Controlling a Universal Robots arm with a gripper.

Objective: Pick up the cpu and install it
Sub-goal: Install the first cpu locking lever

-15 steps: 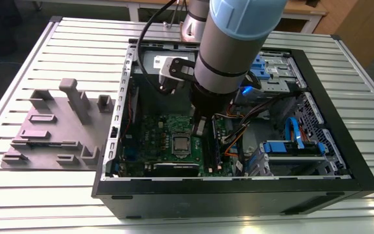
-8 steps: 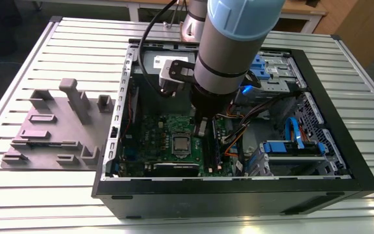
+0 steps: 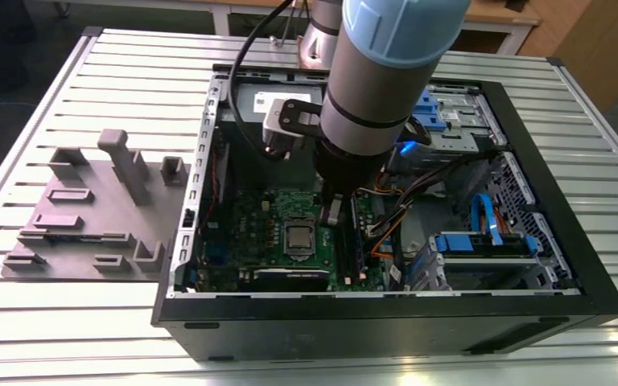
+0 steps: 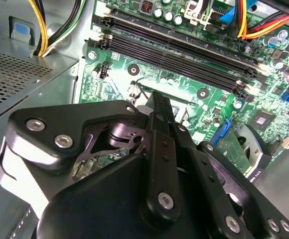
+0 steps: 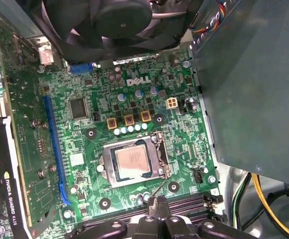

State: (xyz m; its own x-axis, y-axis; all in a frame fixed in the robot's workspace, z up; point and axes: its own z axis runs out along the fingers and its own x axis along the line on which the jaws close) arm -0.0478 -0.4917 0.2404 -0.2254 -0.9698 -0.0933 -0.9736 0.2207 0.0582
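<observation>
The cpu lies flat in the motherboard socket inside the open computer case. Its silvery top is framed by the socket's metal bracket. My gripper hangs inside the case just to the exterior view's right of the socket, above the memory slots. Its fingers are pressed together with nothing between them. In the first wrist view the gripper's tip sits right by the end of the thin socket lever, apart from the cpu.
A grey fixture block stands on the slatted table at the exterior view's left. Inside the case are a black fan, a graphics card, long memory slots, coloured cables and blue drive bays.
</observation>
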